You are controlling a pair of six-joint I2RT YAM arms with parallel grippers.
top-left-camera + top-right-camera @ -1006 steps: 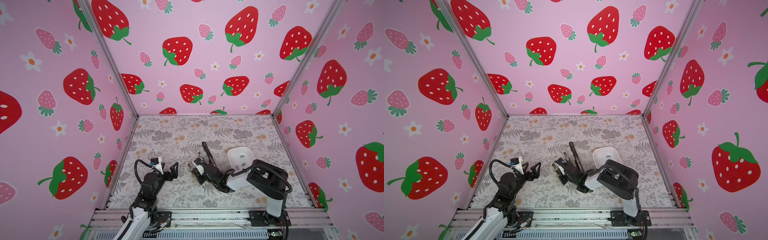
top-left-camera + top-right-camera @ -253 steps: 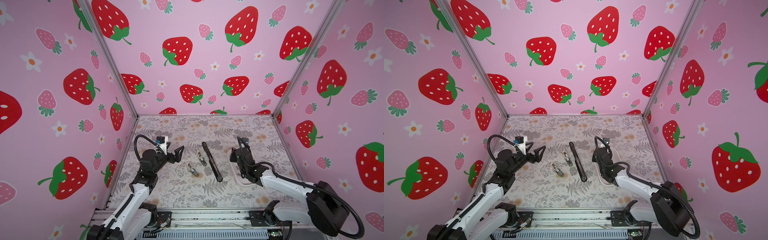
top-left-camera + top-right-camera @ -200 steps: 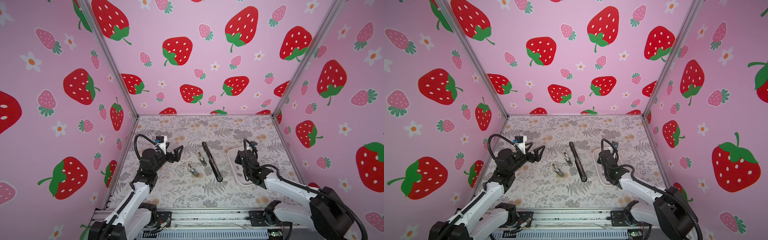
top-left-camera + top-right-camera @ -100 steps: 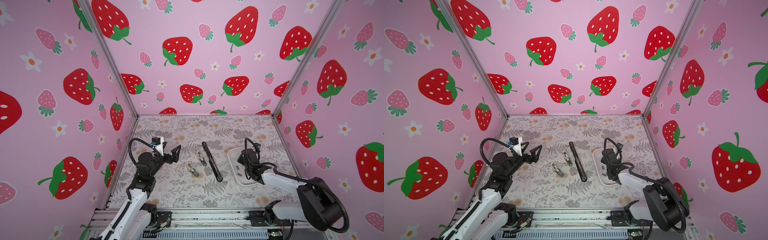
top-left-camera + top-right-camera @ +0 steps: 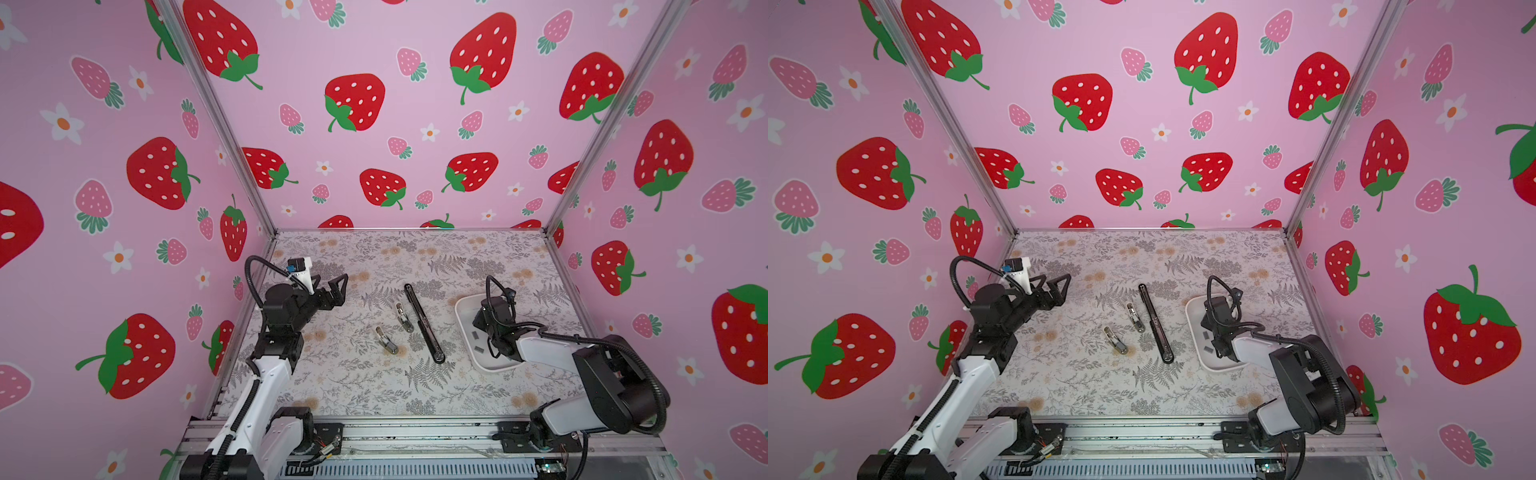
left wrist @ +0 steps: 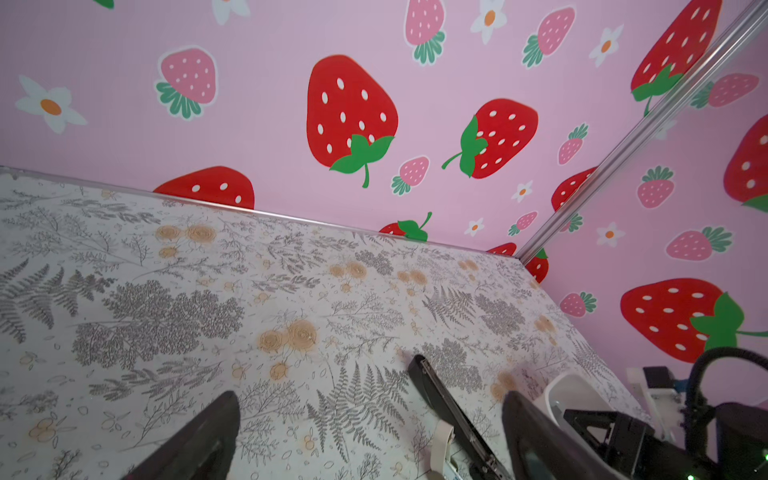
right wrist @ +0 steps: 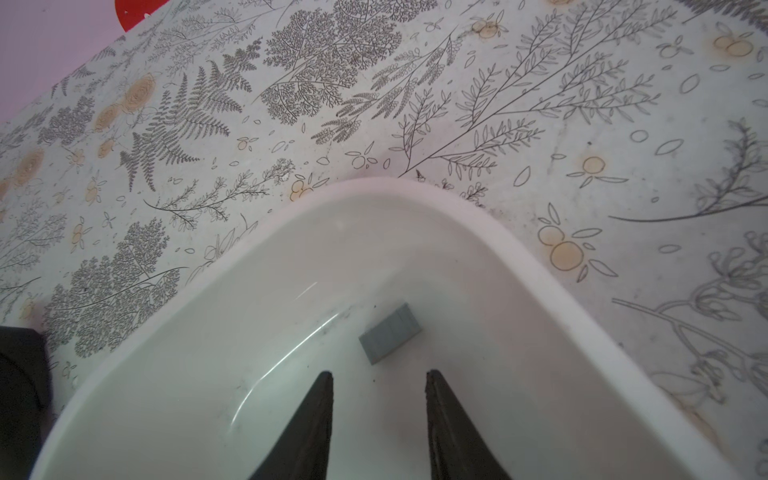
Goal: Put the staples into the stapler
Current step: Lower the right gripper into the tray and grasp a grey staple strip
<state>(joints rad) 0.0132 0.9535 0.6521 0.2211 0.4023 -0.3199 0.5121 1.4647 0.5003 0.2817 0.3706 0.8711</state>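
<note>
Shallow white tray (image 5: 465, 320), glossy plastic with rounded corners and a raised rim (image 7: 415, 195), sitting on a matte tabletop (image 5: 374, 386) printed with grey ferns and tan blossoms. Inside the tray, the staples (image 7: 390, 338): short grey metallic strips, flat, rectangular, faintly ribbed. One strip plain in the right wrist view, two small grey marks on the tray floor in both top views.

Beside the tray, the stapler (image 5: 424, 324): long, slim, black, opened out flat on the tabletop. Beyond it from the tray, two short silvery pieces (image 5: 386, 340), their kind hard to make out.

Right gripper (image 7: 378, 376) down inside the tray, dark tapered fingers apart with a clear gap, nothing between them, tips just short of the nearest strip. Right arm (image 5: 544, 349) stretched low, white forearm level, wrist bent down over the tray.

Left gripper (image 5: 331, 284) well apart from the tray, past the stapler, raised off the tabletop, black triangular fingers spread wide and empty, pointing roughly toward the tray.

Right fingertips hidden under their own wrist in both top views, part of the tray floor covered too. Stapler cut off at the frame edge in the left wrist view, only the tray's far corner showing there
</note>
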